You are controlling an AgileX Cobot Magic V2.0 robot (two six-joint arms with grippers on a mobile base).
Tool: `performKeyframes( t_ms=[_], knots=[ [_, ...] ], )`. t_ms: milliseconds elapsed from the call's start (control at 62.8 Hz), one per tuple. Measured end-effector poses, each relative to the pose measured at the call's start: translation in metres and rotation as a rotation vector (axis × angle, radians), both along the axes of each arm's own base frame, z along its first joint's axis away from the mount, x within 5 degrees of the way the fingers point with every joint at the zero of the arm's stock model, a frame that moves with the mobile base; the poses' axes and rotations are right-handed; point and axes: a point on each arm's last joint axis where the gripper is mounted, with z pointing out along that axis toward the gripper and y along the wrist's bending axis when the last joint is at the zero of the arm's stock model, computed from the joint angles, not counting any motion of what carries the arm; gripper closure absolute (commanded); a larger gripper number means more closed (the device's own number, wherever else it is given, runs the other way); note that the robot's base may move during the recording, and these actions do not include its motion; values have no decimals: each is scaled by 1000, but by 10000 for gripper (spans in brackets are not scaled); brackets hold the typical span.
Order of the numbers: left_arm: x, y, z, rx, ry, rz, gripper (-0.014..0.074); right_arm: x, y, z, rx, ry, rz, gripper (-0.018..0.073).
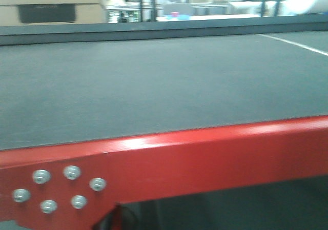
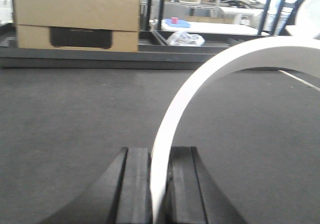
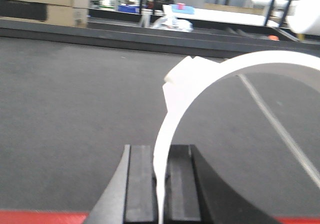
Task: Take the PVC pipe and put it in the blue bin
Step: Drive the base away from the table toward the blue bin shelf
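Between my left claw's point(image 2: 159, 184) black fingers point(image 2: 135, 184) sits the PVC pipe point(image 2: 200, 84), pinched from both sides. It rises out of the grip and arcs up and over to the right, above the dark table mat point(image 2: 60, 124). A cardboard box point(image 2: 75, 22) stands at the mat's far edge.

My right claw point(image 3: 160, 184) is the same story: fingers point(image 3: 137, 184) closed on a white curved pipe point(image 3: 172, 119) that bows off to the right. A white lump point(image 3: 185, 74) sits on the outside of the arc; can't tell what it is. One pipe or two, can't tell from the wrist views. A white line point(image 3: 280, 129) runs across the mat under the arc.

Front view: mat, red frame point(image 1: 205, 158), six bolts point(image 1: 72, 172).
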Motion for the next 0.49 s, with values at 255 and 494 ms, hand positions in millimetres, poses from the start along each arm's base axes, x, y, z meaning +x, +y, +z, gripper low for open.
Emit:
performKeyframes(
  t_ms=[255,494],
  knots=[
    [0,0,0,0,0,0,708,0,0,0,0,0,0,721],
    [0,0,0,0,3,0,708,0,0,0,0,0,0,721]
  ],
)
